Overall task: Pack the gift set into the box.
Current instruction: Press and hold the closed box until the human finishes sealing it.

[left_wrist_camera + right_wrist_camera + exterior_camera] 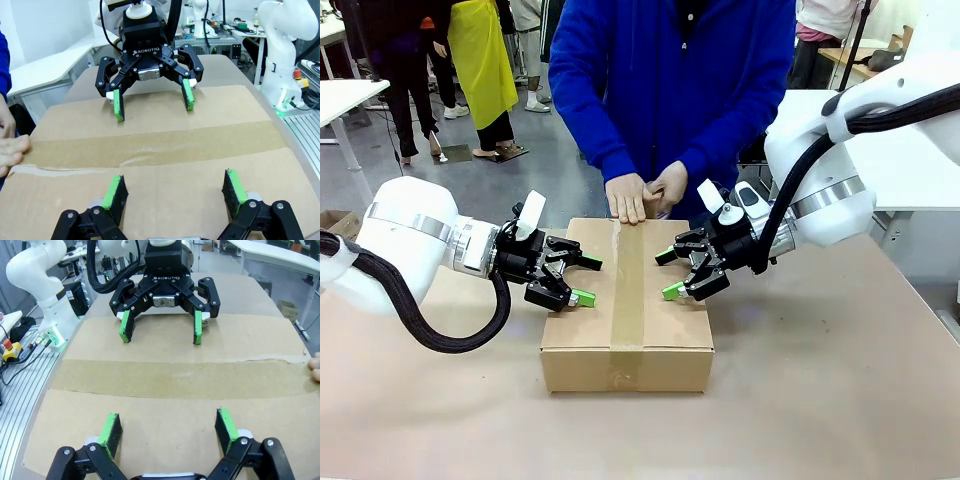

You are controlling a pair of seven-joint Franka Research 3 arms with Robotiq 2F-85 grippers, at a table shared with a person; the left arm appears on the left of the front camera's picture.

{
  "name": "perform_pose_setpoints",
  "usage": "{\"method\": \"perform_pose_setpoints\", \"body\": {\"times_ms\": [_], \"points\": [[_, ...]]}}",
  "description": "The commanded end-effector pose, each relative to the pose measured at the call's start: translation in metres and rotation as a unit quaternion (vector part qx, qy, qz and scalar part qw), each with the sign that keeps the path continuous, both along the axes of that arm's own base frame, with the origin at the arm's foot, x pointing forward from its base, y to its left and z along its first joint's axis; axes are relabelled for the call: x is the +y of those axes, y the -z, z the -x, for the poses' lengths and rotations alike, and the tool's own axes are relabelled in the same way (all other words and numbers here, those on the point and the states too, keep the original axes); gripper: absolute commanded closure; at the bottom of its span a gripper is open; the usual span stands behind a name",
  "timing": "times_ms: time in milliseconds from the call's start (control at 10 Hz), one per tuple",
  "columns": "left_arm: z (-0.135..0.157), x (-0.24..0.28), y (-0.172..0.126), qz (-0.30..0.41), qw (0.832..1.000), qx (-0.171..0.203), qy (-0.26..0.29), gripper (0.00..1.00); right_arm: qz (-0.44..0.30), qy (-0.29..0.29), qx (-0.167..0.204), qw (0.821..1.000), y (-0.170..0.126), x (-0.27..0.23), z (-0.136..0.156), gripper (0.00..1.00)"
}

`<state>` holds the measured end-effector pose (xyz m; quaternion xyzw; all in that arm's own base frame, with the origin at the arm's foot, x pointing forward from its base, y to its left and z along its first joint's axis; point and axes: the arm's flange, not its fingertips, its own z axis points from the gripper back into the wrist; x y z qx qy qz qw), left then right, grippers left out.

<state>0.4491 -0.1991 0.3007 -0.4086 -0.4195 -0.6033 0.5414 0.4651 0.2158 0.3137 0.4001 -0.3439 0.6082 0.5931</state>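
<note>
A brown worktop [820, 380] stands in a workshop with white tables behind. The closed box [626, 340] sits at its middle, tape [628, 290] along the seam; its contents are hidden. The left hand [586, 281] and right hand [667, 274] hover at opposite sides, fingers spread wide, empty. The person's hands [642, 194] seem to press the far edge.

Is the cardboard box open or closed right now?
Closed. The box has its top flaps lying flat, with a strip of tape along the centre seam, and the person's hands press its far end.
</note>
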Motion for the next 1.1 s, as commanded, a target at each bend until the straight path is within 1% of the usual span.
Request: {"method": "perform_pose_setpoints", "body": {"times_ms": [0,500,600,700,800,900,1000], "points": [[0.002,0.003,0.003,0.002,1.0,-0.009,0.003,0.0,-0.002,0.008,0.003,1.0,0.003,0.0,0.002,0.0],[0.002,0.003,0.003,0.002,1.0,-0.009,0.003,0.0,-0.002,0.008,0.003,1.0,0.003,0.0,0.002,0.0],[0.0,0.0,0.0,0.0,1.0,0.0,0.0,0.0,0.0,0.0,0.0,1.0,0.0,0.0,0.0,0.0],[0.001,0.016,-0.015,0.0,1.0,0.009,0.001,0.0,-0.031,-0.032,0.022,0.999,-0.014,-0.013,0.006,0.0],[0.01,0.054,-0.039,0.051,0.999,0.004,0.005,0.0,-0.084,-0.008,0.012,0.996,-0.044,-0.051,0.016,0.0],[0.023,0.099,-0.056,0.106,0.994,-0.014,-0.011,0.0,-0.123,0.037,-0.002,0.992,-0.065,-0.101,0.028,0.0],[0.034,0.14,-0.058,0.151,0.987,-0.03,-0.039,0.0,-0.157,0.087,-0.018,0.984,-0.071,-0.151,0.041,0.0]]}}
